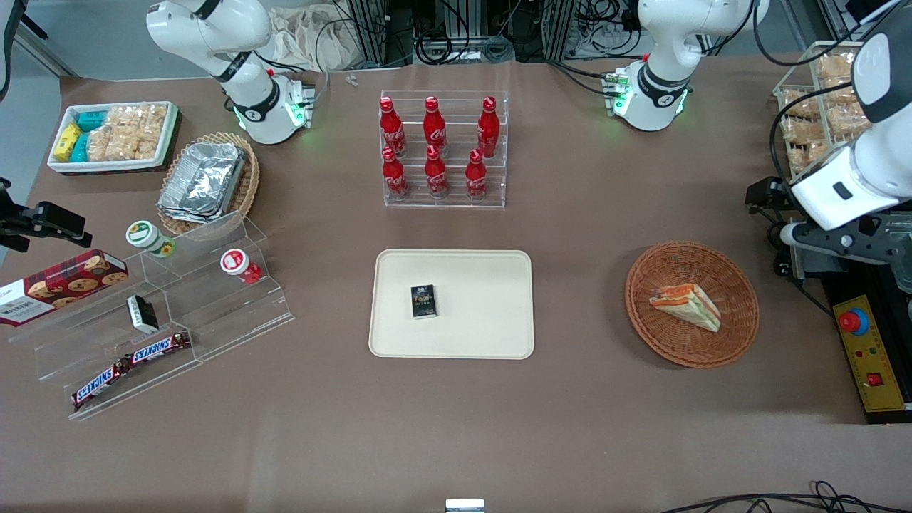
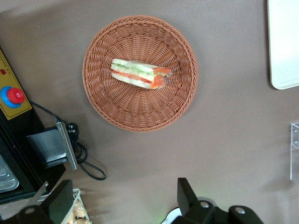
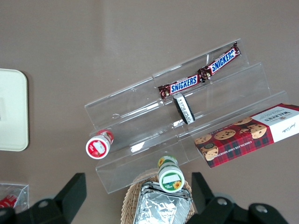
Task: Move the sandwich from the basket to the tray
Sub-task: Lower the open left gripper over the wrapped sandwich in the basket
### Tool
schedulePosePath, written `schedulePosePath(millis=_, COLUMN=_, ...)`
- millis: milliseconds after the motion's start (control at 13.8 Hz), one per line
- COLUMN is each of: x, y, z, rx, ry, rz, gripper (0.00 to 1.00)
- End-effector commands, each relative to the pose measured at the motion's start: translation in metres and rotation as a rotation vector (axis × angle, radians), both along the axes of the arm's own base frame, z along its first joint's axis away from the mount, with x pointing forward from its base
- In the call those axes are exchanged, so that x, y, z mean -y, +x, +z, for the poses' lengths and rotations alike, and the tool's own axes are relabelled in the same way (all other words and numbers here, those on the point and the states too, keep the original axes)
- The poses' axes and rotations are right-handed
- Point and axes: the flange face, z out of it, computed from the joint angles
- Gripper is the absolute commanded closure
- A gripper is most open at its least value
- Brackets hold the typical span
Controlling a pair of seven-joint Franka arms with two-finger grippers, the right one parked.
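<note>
Jaws (image 2: 124, 205) apart, empty, hung high above the worktop (image 2: 224, 140), off to one side of the basket (image 2: 140, 112). Sandwich (image 2: 138, 73) lay on its side mid-basket, well below the jaws, untouched. Tray (image 1: 491, 328) sat further off, carrying only a small black box (image 1: 423, 301). Looked like pre-approach: height kept for a clear overhead line-up.

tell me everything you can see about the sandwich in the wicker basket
The sandwich is a small triangular wedge of pale bread with orange and green filling layers, in what looks like clear wrap. It lies on its side, roughly in the middle of the round reddish-brown woven basket, touching only the basket's floor. Nothing holds it: the gripper hangs above the table beside the basket, fingers open, well clear of it. The basket sits toward the working arm's end of the table, apart from the cream tray.
</note>
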Motion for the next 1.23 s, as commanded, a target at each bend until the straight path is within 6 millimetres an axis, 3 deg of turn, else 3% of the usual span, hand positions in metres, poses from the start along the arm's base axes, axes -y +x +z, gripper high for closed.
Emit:
schedulePosePath(millis=0, x=0.007, y=0.014, z=-0.003, rx=-0.034, ry=-0.002, rz=0.007, gripper=0.0)
schedulePosePath(millis=145, x=0.007, y=0.018, z=-0.011, rx=-0.045, ry=0.001, rz=0.021, gripper=0.0)
schedulePosePath(millis=434, x=0.002, y=0.007, z=-0.066, rx=-0.052, ry=0.019, rz=0.159, gripper=0.0)
schedulePosePath(millis=723, x=-0.009, y=-0.016, z=-0.135, rx=0.062, ry=0.062, rz=0.599, gripper=0.0)
schedulePosePath(millis=940, x=-0.008, y=-0.015, z=-0.178, rx=0.104, ry=0.086, rz=0.871, gripper=0.0)
schedulePosePath(millis=1157, x=-0.007, y=-0.002, z=-0.229, rx=0.128, ry=0.136, rz=1.237, gripper=0.0)
